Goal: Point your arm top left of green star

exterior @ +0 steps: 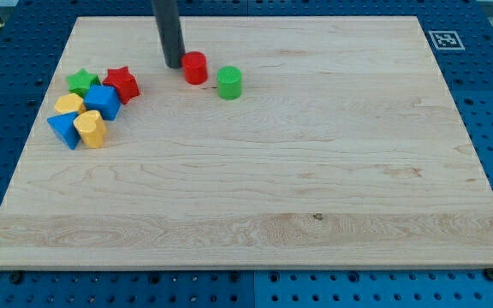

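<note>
The green star (81, 82) lies near the left edge of the wooden board (255, 197), at the top of a cluster of blocks. My tip (174, 65) rests on the board well to the right of the green star and slightly above its level. The tip stands just left of a red cylinder (195, 68), almost touching it. The dark rod comes down from the view's top.
A red star (121, 84) sits right of the green star. Below them are a blue cube (103, 101), a yellow block (68, 105), a blue triangular block (62, 130) and a yellow rounded block (91, 129). A green cylinder (228, 82) stands right of the red cylinder.
</note>
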Tool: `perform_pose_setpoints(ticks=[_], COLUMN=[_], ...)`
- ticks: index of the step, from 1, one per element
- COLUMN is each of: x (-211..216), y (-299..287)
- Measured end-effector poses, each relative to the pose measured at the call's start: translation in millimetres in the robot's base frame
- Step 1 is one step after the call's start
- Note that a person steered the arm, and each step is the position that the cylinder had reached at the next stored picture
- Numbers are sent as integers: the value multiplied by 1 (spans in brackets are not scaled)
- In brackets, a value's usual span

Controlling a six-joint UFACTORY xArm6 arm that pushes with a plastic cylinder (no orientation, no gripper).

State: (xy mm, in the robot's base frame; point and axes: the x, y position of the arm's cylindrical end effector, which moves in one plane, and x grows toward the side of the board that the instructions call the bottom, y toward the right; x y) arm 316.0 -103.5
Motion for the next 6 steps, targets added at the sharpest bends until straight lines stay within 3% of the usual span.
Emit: perform_pose_setpoints(ticks=[1, 2, 4, 5, 6], x=[4, -8, -16, -12, 21], y=[8, -33, -194, -201, -200])
